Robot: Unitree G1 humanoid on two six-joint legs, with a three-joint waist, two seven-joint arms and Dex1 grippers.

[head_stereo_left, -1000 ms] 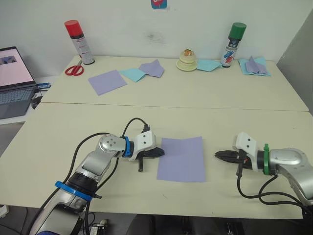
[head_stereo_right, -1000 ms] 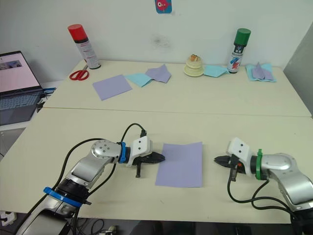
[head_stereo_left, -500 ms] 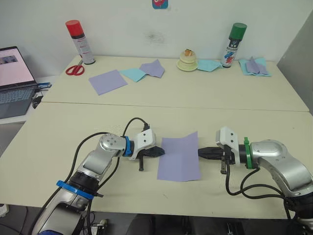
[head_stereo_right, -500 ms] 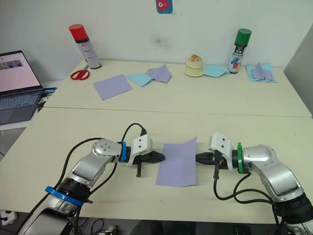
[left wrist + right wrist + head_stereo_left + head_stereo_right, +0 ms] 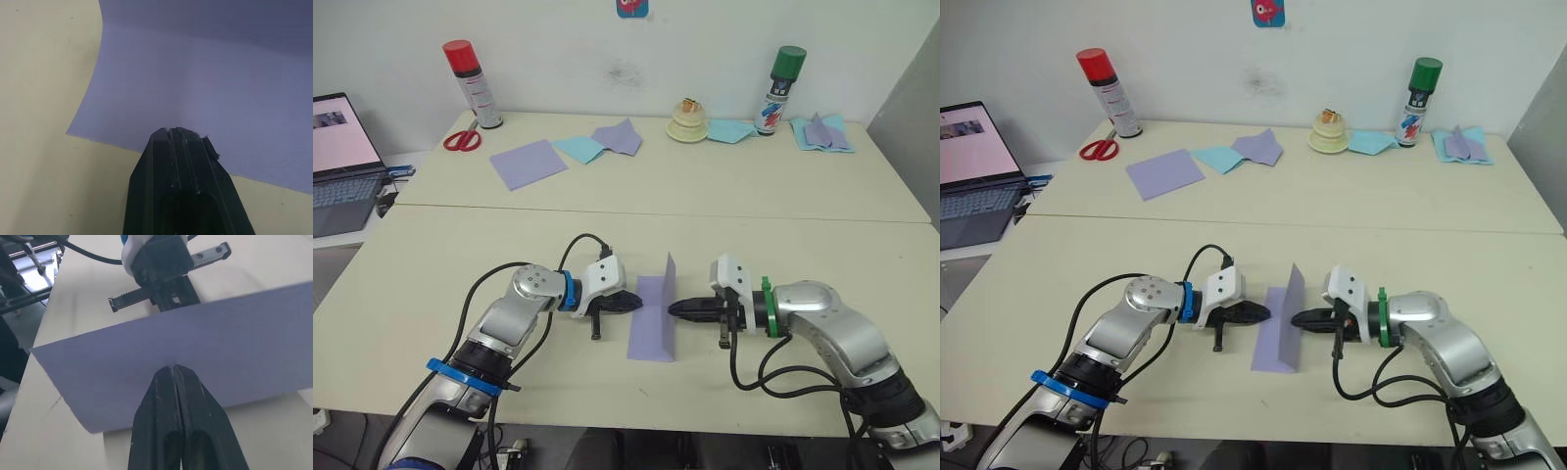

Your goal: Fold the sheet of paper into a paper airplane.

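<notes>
Big cream table [image 5: 783, 211] with the sheet of paper [image 5: 650, 328] near the front edge, between the two grippers. Left half flat on the table, right half standing up almost straight along the middle crease. So likely the first step: folding the sheet in half the long way.

Right gripper [image 5: 674, 308] pushing against the raised half from the right, fingers shut tight together, holding nothing, just nudging. Left gripper [image 5: 636, 305] lying low on the flat half's left edge, fingers shut too, pinning the sheet down.

Next move, probably: push the raised half all the way over to the left so it lands flat on the other half. Needs edges lined up, then a press along the crease. Left gripper sits in the way and may need to slide off first.

At the back: laptop [image 5: 340, 157], red-capped spray can [image 5: 473, 85], green-capped spray can [image 5: 779, 90], red scissors [image 5: 462, 139], more purple and blue papers [image 5: 576, 149]. Writing on the cans too small to read.
</notes>
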